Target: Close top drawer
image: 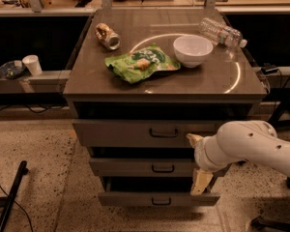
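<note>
The top drawer (pixel 135 132) is the uppermost of three grey drawers, with a small dark loop handle (pixel 163 133) at its centre. It stands a little way out of the cabinet, with a dark gap above its front. My gripper (pixel 197 161) comes in from the right on a white arm (pixel 251 146), in front of the drawers' right side. Its beige fingers are spread apart and hold nothing. The upper fingertip (pixel 192 138) is at the top drawer's front, right of the handle. The lower fingertip (pixel 201 181) points down before the bottom drawer.
The middle drawer (pixel 135 167) and bottom drawer (pixel 150 198) also stick out, stepped. On the cabinet top (pixel 217 83) lie a green snack bag (pixel 141 63), a white bowl (pixel 193 50), a can (pixel 108 36) and a plastic bottle (pixel 221 32). A dark pole (pixel 9 199) lies on the floor at left.
</note>
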`<state>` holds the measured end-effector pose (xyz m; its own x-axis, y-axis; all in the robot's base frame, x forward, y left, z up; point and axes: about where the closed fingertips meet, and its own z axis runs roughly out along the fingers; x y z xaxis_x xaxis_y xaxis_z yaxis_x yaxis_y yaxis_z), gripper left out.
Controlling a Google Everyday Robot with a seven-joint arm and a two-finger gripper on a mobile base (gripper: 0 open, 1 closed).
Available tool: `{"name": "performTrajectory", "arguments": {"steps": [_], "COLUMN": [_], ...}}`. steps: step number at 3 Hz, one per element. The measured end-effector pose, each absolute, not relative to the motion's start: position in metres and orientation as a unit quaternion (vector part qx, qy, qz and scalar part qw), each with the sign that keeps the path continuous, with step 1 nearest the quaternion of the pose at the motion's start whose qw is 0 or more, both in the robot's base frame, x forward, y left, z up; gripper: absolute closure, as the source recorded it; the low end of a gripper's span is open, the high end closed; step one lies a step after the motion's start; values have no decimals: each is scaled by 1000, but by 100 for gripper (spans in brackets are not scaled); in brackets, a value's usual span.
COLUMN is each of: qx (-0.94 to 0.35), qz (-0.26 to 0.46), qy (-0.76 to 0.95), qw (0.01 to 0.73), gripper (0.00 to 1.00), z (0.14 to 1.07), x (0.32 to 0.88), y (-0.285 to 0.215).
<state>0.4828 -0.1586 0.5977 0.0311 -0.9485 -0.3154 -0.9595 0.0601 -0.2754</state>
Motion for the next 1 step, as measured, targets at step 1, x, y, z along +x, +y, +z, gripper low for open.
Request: {"name": "performTrajectory", "arguments": {"steps": [1], "qx": [-685], "qz": [13], "qy": [696], "qw": [214], "gripper": [0], "z": [598], "x": [483], "y": [-159]}}
